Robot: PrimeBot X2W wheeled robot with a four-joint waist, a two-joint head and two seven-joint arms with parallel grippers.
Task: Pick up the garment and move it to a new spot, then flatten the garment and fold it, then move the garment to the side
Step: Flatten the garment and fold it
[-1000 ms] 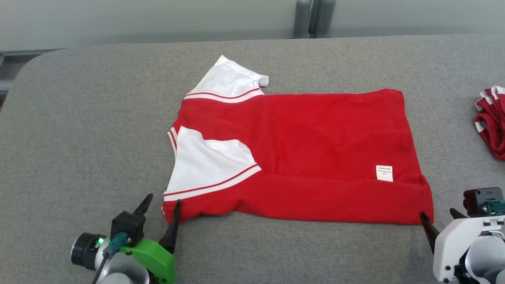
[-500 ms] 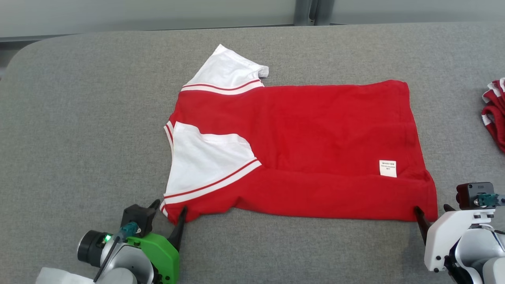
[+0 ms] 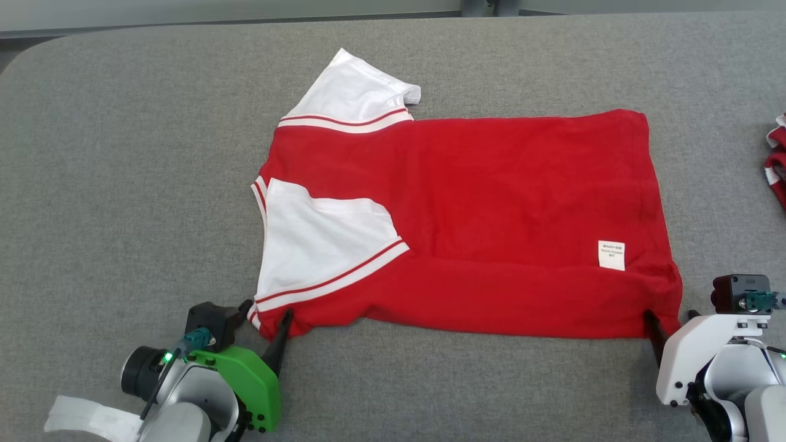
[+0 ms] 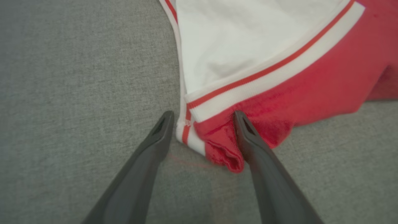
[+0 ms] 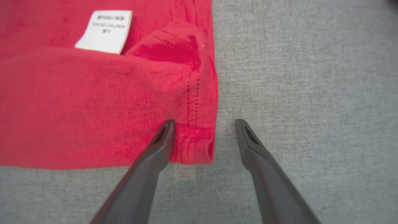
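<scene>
The red-and-white T-shirt (image 3: 479, 202) lies flat on the grey counter (image 3: 123, 153). The left pincer (image 4: 202, 114) and right pincer (image 5: 205, 121), both released, each straddle 1 near corner. To fold well, they likely need to clench through all layers, then lift together, evenly.

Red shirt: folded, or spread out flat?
Partly folded. The red shirt has its near sleeve turned in over the body; the far sleeve sticks out.

Grey fabric-covered worktop (image 3: 123, 153)
A red garment (image 3: 491, 202) with white sleeves lies spread across its middle; a bunched red-and-white cloth (image 3: 777, 166) sits far right.
</scene>
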